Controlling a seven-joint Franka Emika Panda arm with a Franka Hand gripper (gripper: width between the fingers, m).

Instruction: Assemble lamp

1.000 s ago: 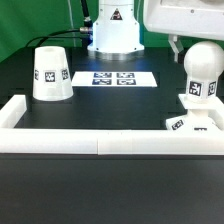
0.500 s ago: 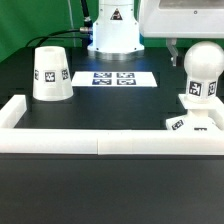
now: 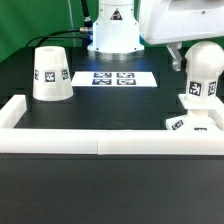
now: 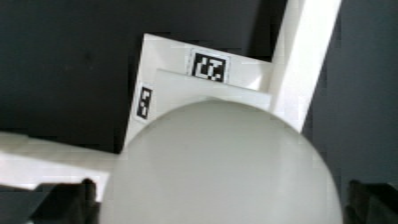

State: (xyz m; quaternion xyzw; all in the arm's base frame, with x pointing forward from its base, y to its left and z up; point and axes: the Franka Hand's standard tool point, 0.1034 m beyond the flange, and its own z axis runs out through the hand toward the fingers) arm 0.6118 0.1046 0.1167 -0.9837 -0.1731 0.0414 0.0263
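Note:
The white round-headed bulb (image 3: pixel 203 68) stands upright on the flat square base (image 3: pixel 190 122) at the exterior view's right, against the wall strip. The cone shade (image 3: pixel 51 75) stands alone at the exterior view's left. My gripper (image 3: pixel 194 52) hangs just over and behind the bulb's head; one finger (image 3: pixel 178 58) shows beside it. In the wrist view the bulb's head (image 4: pixel 222 160) fills the space between my dark fingers (image 4: pixel 68 200), with a gap at the sides. The jaws are open and hold nothing. The base (image 4: pixel 205 70) shows beyond the bulb.
A long white wall strip (image 3: pixel 100 145) runs along the front and turns up at both ends; it also shows in the wrist view (image 4: pixel 302 60). The marker board (image 3: pixel 113 77) lies in the middle at the back, before the arm's pedestal (image 3: pixel 113 30).
My gripper has turned in place over the bulb's head. The parts have not moved.

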